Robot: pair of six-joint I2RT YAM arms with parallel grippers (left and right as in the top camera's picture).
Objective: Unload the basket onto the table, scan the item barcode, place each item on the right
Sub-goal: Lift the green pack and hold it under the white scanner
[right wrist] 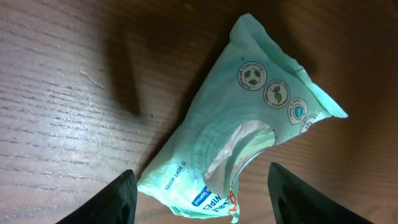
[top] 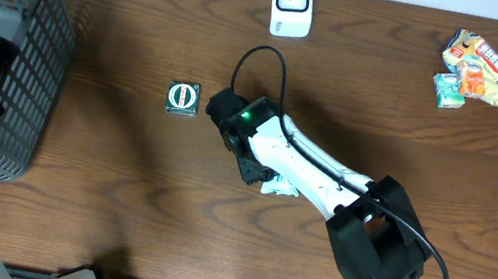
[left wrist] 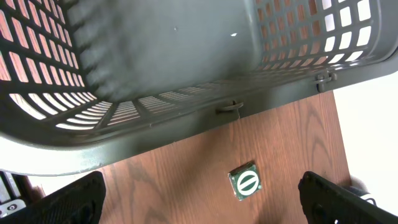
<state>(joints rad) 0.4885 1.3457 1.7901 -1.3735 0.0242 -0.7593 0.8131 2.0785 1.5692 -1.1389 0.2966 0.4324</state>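
Lying diagonally, the wipes packet [right wrist: 217,124] is pointing its crimped end away from the right gripper [right wrist: 200,190]. Its near end is sitting between the parted, unclamped fingers [right wrist: 118,202].

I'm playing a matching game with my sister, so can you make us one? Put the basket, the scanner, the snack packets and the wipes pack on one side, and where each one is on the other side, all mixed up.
Things
1. basket
2. scanner
3. snack packets
4. wipes pack

Places
a. far right corner of the table
b. inside the open right gripper
c. left end of the table
d. middle of the table's far edge

Pairs: 1-c, 2-d, 3-a, 4-b.
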